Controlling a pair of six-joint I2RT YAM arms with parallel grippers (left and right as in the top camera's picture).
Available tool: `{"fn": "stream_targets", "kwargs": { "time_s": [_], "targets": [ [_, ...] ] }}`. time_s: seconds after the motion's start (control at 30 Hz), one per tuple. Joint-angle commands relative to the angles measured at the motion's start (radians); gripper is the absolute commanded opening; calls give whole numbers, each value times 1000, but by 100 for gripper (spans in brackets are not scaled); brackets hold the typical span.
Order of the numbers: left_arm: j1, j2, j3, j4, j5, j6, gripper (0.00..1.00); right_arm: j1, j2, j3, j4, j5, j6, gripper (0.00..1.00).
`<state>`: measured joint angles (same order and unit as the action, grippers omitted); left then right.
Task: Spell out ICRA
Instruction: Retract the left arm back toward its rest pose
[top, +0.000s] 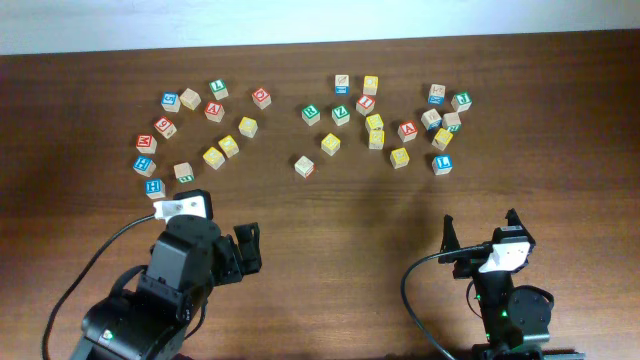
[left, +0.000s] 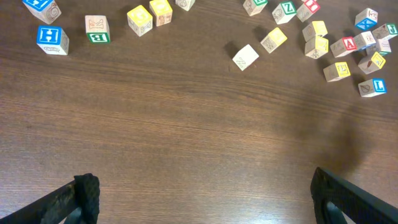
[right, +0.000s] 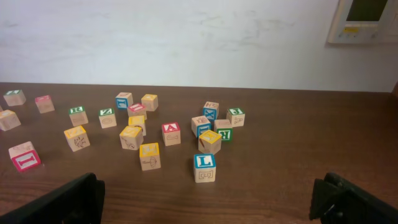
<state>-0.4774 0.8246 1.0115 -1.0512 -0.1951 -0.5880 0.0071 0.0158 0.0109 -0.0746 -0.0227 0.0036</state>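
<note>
Small pale-wood letter cubes lie scattered across the far half of the table in two loose clusters. A red A cube (top: 407, 130) (right: 171, 132) sits in the right cluster, and a second red A (top: 213, 110) in the left one. A red I cube (right: 25, 160) lies near the middle (top: 304, 165). A green R cube (right: 224, 134) stands behind the blue L cube (right: 204, 167). I cannot pick out the C. My left gripper (top: 225, 235) (left: 205, 196) and right gripper (top: 481, 228) (right: 208, 202) hang open over bare wood near the front, holding nothing.
Other look-alike cubes include a blue H (top: 153, 186) (left: 51, 38), a green B (left: 96, 28), yellow ones (top: 213, 157) and a green Z (right: 107, 115). The dark wood table (top: 350, 230) ends at a white wall (right: 186, 37) behind.
</note>
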Motion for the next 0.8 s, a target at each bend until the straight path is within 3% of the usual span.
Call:
{"fn": "stream_targets", "kwargs": {
  "time_s": [0.0, 0.1, 0.2, 0.27, 0.47, 0.53, 0.63, 0.77],
  "targets": [
    [1, -3, -7, 2, -16, -3, 99, -8, -8, -5, -5, 5, 4, 98],
    [4, -3, -7, 5, -50, -25, 99, -8, -8, -5, -5, 5, 4, 98],
    [71, -15, -6, 6, -120, -176, 99, -8, -8, -5, -5, 5, 4, 98],
    [124, -31, -6, 11, -193, -217, 99, -8, -8, -5, -5, 5, 4, 98],
    [292, -72, -6, 26, -246, -228, 99, -8, -8, -5, -5, 5, 4, 98],
    [363, -67, -6, 42, -207, -212, 99, -8, -8, -5, -5, 5, 4, 98],
    [494, -12, -6, 131, -27, -5, 99, -8, -8, -5, -5, 5, 4, 98],
    [666, 51, -6, 109, 56, -66, 99, -7, -8, -5, -5, 5, 4, 98]
  ]
}}
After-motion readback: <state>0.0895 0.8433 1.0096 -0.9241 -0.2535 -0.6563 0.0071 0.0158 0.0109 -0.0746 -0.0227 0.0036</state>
